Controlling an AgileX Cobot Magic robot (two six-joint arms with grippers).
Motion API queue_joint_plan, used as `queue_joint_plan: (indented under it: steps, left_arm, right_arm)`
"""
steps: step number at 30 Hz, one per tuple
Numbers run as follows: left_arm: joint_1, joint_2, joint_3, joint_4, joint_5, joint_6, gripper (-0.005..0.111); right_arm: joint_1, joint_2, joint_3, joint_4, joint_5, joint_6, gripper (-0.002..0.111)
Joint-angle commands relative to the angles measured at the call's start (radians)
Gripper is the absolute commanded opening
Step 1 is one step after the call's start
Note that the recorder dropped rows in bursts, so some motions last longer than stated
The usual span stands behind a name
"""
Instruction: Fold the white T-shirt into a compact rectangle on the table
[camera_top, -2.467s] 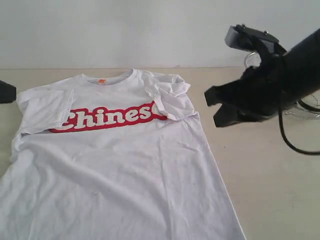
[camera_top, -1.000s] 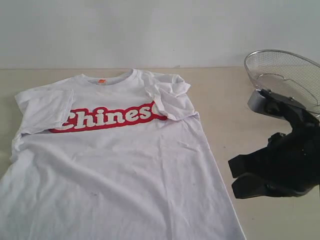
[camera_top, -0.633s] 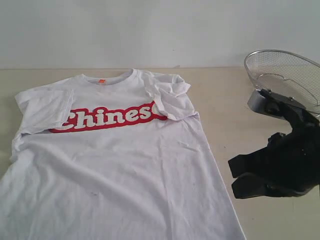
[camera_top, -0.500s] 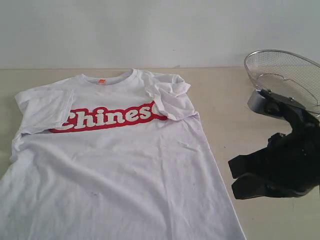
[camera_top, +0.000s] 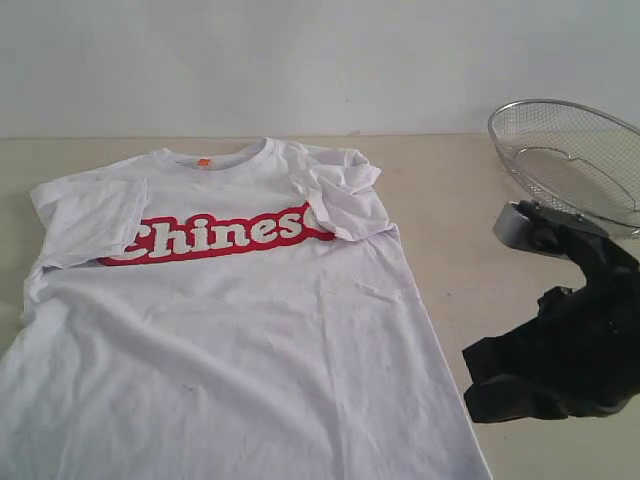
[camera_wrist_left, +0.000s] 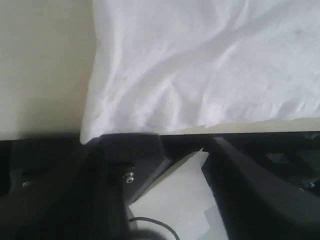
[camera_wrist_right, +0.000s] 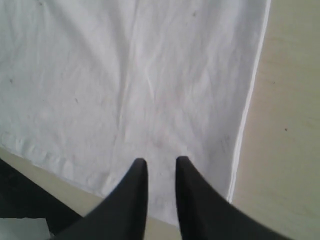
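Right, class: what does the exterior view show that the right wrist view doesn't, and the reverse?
Exterior only: the red Chinese lettering and folded-in sleeves of the white cotton T-shirt, and the silver wire-mesh basket. Right wrist only: the shirt's bottom hem. Both: the shirt lying on the pale beige table, and the black fingers of the right gripper, slightly apart.

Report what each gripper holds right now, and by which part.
Nothing is held. The right gripper hangs over the white T-shirt near its hem, fingers slightly apart and empty; the left gripper stands open by the hem, empty.
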Motion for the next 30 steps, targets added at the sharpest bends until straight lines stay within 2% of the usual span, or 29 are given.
queue_joint_plan:
  steps: [1,4,13,20,30]
  left_arm:
    - [-0.005,0.059,0.005,-0.01,-0.018,0.013,0.057]
    - [-0.005,0.1,0.005,-0.01,-0.038,0.019,0.057]
    - [-0.005,0.156,0.005,-0.017,-0.049,0.043,0.057]
    - [-0.005,0.156,0.025,0.051,-0.136,0.032,0.057]
    - [-0.005,0.278,0.025,0.017,-0.225,0.046,0.057]
  right_arm:
    - [-0.005,-0.002,0.007,-0.024,-0.022,-0.011,0.039]
    - [-0.005,0.026,0.025,-0.054,-0.036,0.039,0.05]
    - [-0.005,0.139,0.045,-0.001,-0.044,0.018,0.05]
    - [-0.005,0.184,0.045,-0.001,-0.049,0.018,0.05]
    - [-0.005,0.183,0.045,-0.001,-0.064,0.018,0.05]
